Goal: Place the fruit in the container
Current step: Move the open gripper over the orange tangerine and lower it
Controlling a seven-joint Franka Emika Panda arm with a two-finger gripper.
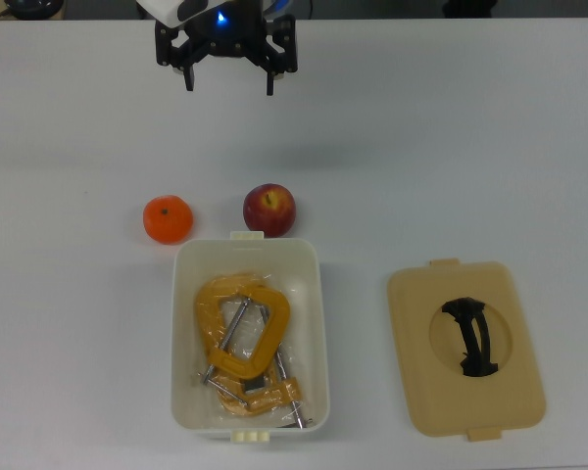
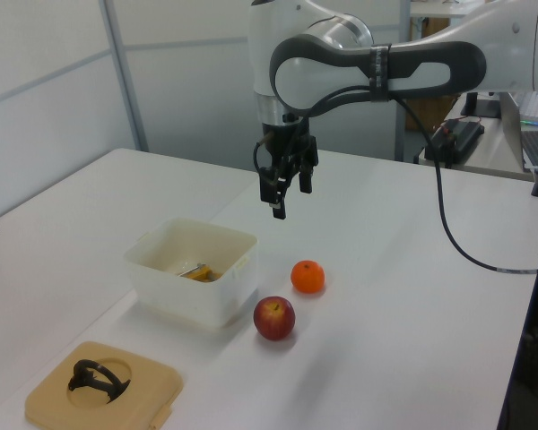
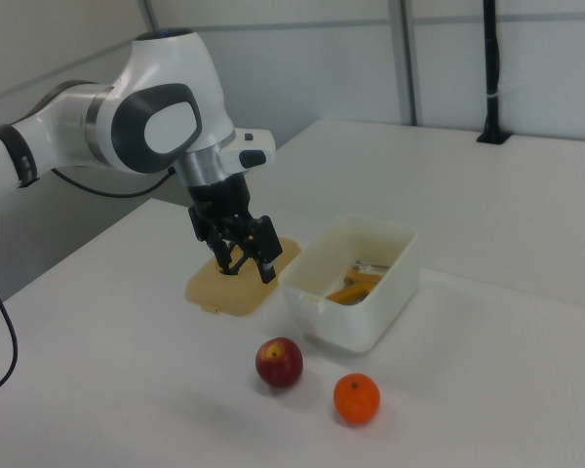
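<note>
The orange and the red apple lie on the white table, side by side, just beyond the short end of the white container. Yellow-orange clamps lie inside that tub. My gripper hangs open and empty above the table, well clear of both fruit, toward the top view's upper edge.
A flat tan lid with a black handle lies beside the tub, on the top view's right. A black cable trails from the arm across the table in the left view.
</note>
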